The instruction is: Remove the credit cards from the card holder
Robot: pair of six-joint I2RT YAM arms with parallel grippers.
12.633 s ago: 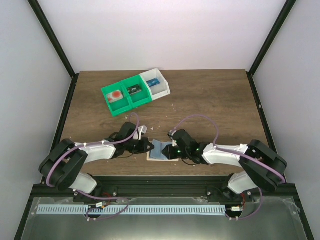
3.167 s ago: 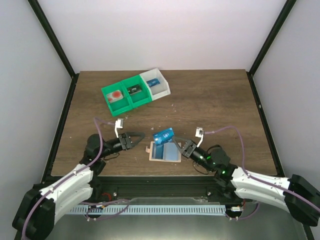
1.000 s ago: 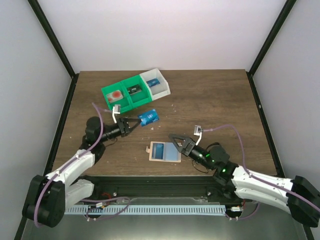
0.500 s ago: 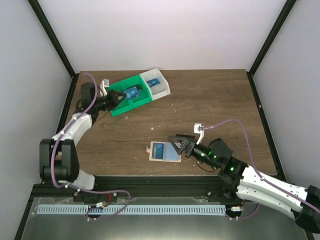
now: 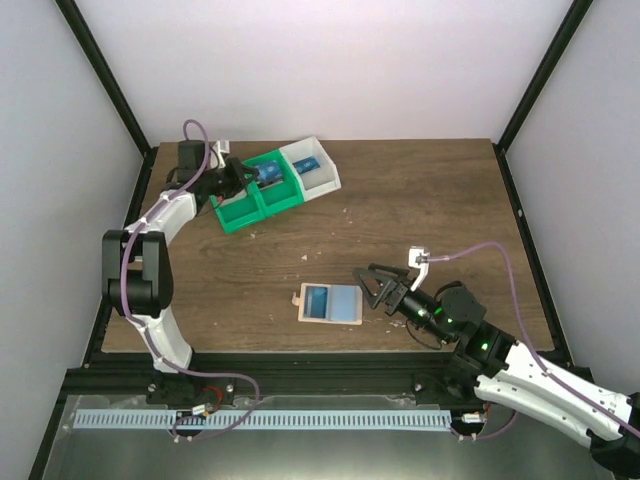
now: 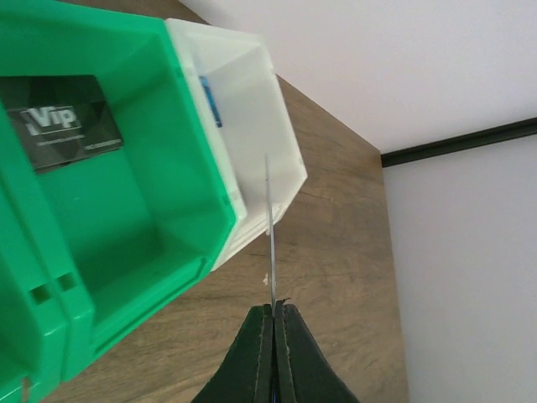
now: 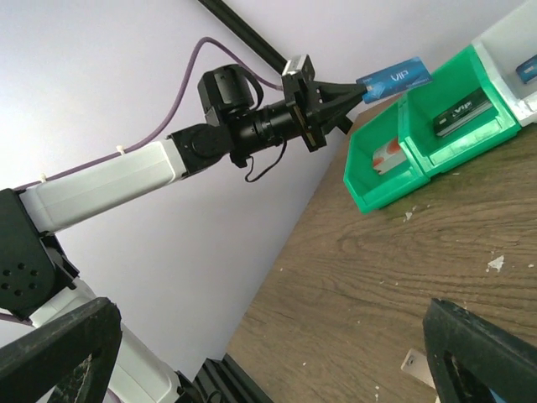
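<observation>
On the tabletop (image 5: 420, 200) the step in hand looks like putting away a card already pulled free. The row of green and white bins (image 5: 238, 214) sits far left. The left gripper (image 5: 243, 176) hangs over it, clamped on one short end of a blue card (image 5: 266, 171).

The card's long axis runs straight out from the gripper toward the right. It stands on edge, so the left wrist view shows only a thin line.

The next move probably calls for lowering it over a compartment and letting go. The white one already holds a blue card, so that seems the likely choice.

The card holder (image 5: 345, 310) lies flat near the front edge, long axis left to right, tab at its left. A darker blue card (image 5: 320, 298) inside is yet to come out.

The right gripper (image 5: 378, 287) waits just to its right, spread wide and empty.
</observation>
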